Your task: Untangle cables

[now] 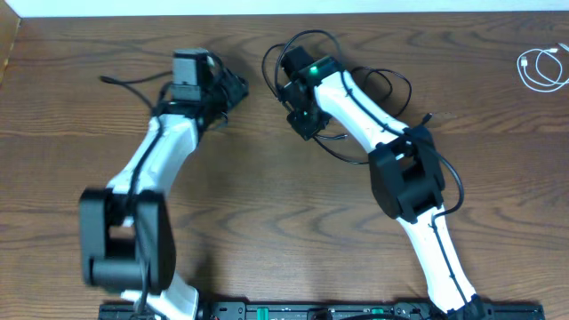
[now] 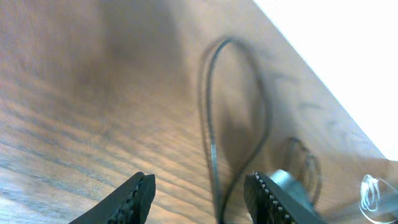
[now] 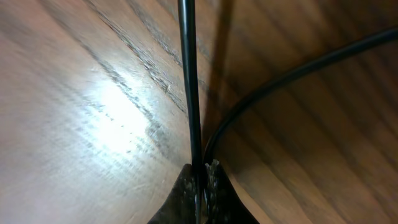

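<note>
The black cable [image 1: 407, 87] lies in loose loops around my right arm at the table's far middle. My right gripper [image 1: 307, 124] is shut on one strand of it; in the right wrist view that strand [image 3: 188, 74] runs straight up from the closed jaws [image 3: 202, 171], and a second strand curves off to the right. My left gripper [image 1: 233, 89] is open just left of the loops. In the left wrist view a narrow loop of the black cable [image 2: 211, 124] lies on the wood, with one end between the open jaws [image 2: 199, 186]. The white cable [image 1: 542, 69] lies coiled at the far right.
A thin black wire [image 1: 124, 82] trails left from my left arm. The wooden table's far edge [image 1: 284, 12] runs close behind both grippers. The arm bases stand at the near edge [image 1: 293, 311]. The white cable also shows blurred in the left wrist view [image 2: 373, 193].
</note>
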Action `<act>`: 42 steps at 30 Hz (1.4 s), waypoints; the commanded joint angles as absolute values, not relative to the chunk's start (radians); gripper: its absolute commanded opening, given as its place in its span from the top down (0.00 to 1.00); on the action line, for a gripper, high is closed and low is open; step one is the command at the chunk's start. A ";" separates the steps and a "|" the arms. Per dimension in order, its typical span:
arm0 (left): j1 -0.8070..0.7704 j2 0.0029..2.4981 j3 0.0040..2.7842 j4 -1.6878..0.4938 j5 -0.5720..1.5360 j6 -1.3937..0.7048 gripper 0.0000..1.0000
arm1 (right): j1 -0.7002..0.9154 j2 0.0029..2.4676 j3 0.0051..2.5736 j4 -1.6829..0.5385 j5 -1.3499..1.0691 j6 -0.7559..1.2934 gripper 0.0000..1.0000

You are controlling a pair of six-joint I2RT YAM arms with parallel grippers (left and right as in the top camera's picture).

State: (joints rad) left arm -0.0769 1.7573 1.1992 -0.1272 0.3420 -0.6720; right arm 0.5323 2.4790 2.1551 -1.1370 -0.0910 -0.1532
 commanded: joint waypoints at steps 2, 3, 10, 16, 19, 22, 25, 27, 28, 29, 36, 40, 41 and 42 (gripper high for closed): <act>-0.081 1.679 1.199 -0.181 0.351 -0.550 0.48 | 0.470 2.295 2.165 -1.138 -0.252 -0.136 0.99; -0.081 1.674 1.199 -0.187 0.351 -0.549 0.48 | 0.456 2.266 2.165 -1.138 -0.273 -0.136 0.99; -0.081 1.672 1.199 -0.246 0.352 -0.550 0.48 | 0.353 2.082 2.165 -1.139 -0.402 -0.136 0.99; -0.081 1.672 1.199 -0.297 0.352 -0.550 0.48 | 0.263 1.961 2.165 -1.129 -0.488 -0.134 0.99; -0.081 1.672 1.199 -0.310 0.352 -0.550 0.48 | 0.213 1.918 2.165 -1.118 -0.529 -0.119 0.99; -0.082 1.672 1.199 -0.314 0.352 -0.550 0.48 | 0.168 1.895 2.165 -1.109 -0.530 -0.091 0.99; -0.084 1.672 1.199 -0.314 0.352 -0.550 0.48 | 0.139 1.893 2.165 -1.117 -0.530 -0.081 0.99; -0.084 1.672 1.199 -0.315 0.351 -0.549 0.47 | 0.138 1.905 2.164 -1.126 -0.531 -0.078 0.98; -0.084 1.672 1.199 -0.318 0.351 -0.542 0.47 | 0.144 1.915 2.164 -1.127 -0.531 -0.078 0.96; -0.083 1.672 1.199 -0.322 0.351 -0.530 0.47 | 0.152 1.925 2.164 -1.130 -0.531 -0.078 0.95; -0.086 1.680 1.199 -0.392 0.352 -0.524 0.47 | 0.199 2.043 2.164 -1.126 -0.527 -0.056 0.91; -0.098 1.696 1.199 -0.438 0.352 -0.524 0.47 | 0.199 2.117 2.164 -1.101 -0.500 -0.057 0.80; -0.105 1.703 1.199 -0.445 0.352 -0.524 0.47 | 0.200 2.141 2.164 -1.091 -0.485 -0.057 0.78; -0.111 1.708 1.199 -0.449 0.353 -0.524 0.47 | 0.200 2.160 2.164 -1.084 -0.480 -0.057 0.75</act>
